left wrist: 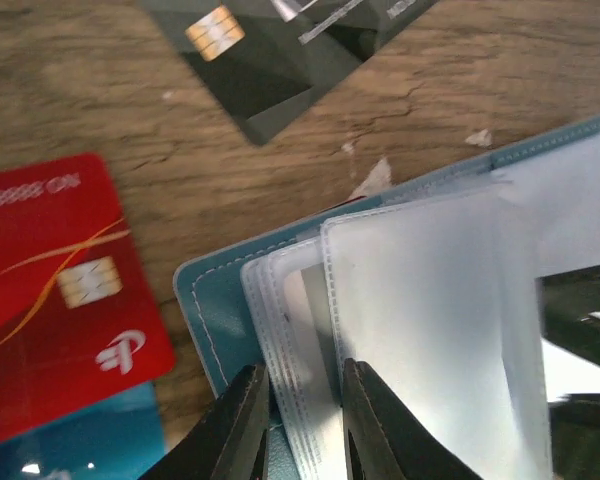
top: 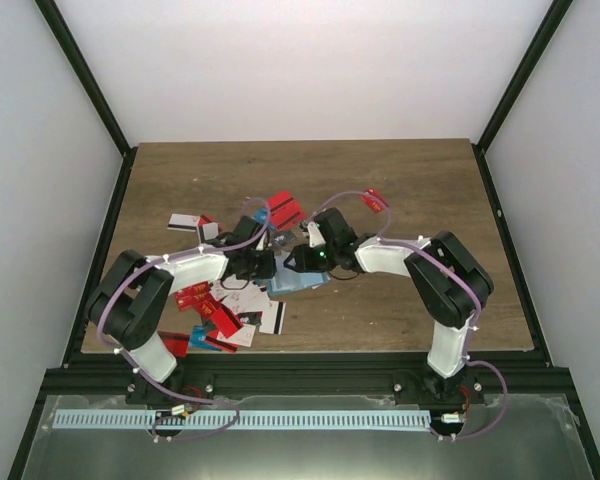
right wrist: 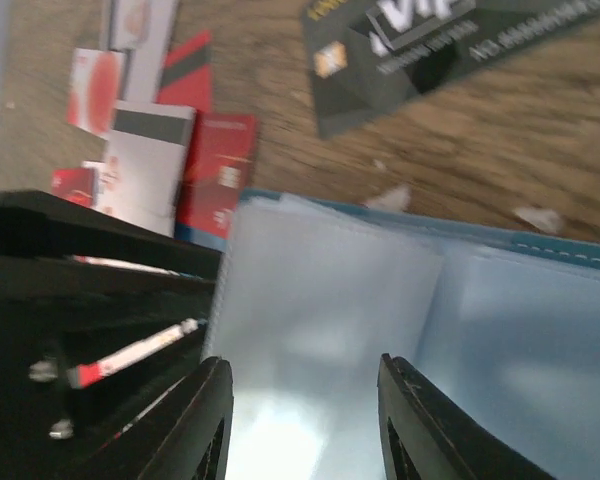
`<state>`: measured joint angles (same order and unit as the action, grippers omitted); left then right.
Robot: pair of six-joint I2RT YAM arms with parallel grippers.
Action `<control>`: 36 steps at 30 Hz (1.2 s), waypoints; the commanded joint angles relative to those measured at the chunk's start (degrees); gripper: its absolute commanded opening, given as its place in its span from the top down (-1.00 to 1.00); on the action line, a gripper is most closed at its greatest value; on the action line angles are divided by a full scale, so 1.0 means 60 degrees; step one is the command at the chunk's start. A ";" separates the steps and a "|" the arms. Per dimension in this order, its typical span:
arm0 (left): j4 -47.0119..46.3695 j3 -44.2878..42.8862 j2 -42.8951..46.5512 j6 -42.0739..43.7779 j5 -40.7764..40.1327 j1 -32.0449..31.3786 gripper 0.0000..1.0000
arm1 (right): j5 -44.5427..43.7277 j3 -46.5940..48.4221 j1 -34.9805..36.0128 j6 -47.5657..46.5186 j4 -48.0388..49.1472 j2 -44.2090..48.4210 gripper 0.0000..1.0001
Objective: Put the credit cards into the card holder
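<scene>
Holder (top: 292, 283) lies open and flat on table (top: 410, 180), about mid-table, betw. the two grippers. Teal cover is down, clear sleeves (left wrist: 430, 330) fanned on top. Sleeves look empty. A grey patch shows under one leaf in left wrist view, card or glare, can't tell. None of the cards (top: 215, 312) is clearly seated.

Left gripper (left wrist: 305, 425) sits at holder's edge, jaws nearly together w/ sleeve edges in the gap. Pinching a leaf or just over it: can't tell. No card in it. Right gripper (right wrist: 310, 420) is over the sleeves from the other side, jaws apart, nothing held. Whether it touches the plastic is unclear (view blurred). The two tools are close together; left one's body fills the left of the right wrist view.

All cards seen are loose on table. Main heap is near left arm, toward near edge: mostly red, some white w/ black stripe. Dark card (left wrist: 260, 60) w/ chip lies just beyond holder, apart from it. Red card (left wrist: 60, 290) lies beside holder's cover, touching a blue card (left wrist: 70, 445). A few more red ones lie farther back, one alone toward the right.

Judgement: task at its start. Done: holder open, sleeves exposed. Left: approx. everything, i.e. spread a pocket, pick a card, slide it in, repeat for the lot. Present step looks like pocket prep, not loading.
</scene>
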<state>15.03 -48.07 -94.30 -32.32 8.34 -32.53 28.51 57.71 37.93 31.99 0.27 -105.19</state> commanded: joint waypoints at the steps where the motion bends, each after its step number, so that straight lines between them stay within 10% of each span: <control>1: -0.0134 -0.0441 -0.0545 0.0457 0.0618 -0.0007 0.55 | -0.0902 -0.0287 -0.0064 -0.0202 -0.0391 0.0004 0.16; 19: -0.0996 -0.1511 -0.1664 -0.0253 0.2544 -0.1066 0.53 | -0.1353 -0.1340 -0.0704 -0.0399 -0.0935 0.1301 0.16; 36: 0.1760 -0.0119 0.1842 -0.0339 -0.0919 -0.0918 -0.15 | -0.0501 -0.0746 -0.0719 -0.0826 -0.1611 0.1800 0.01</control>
<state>18.81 -51.72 -87.83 -33.85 9.89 -38.61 25.98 49.98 33.47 28.42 -7.18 -97.82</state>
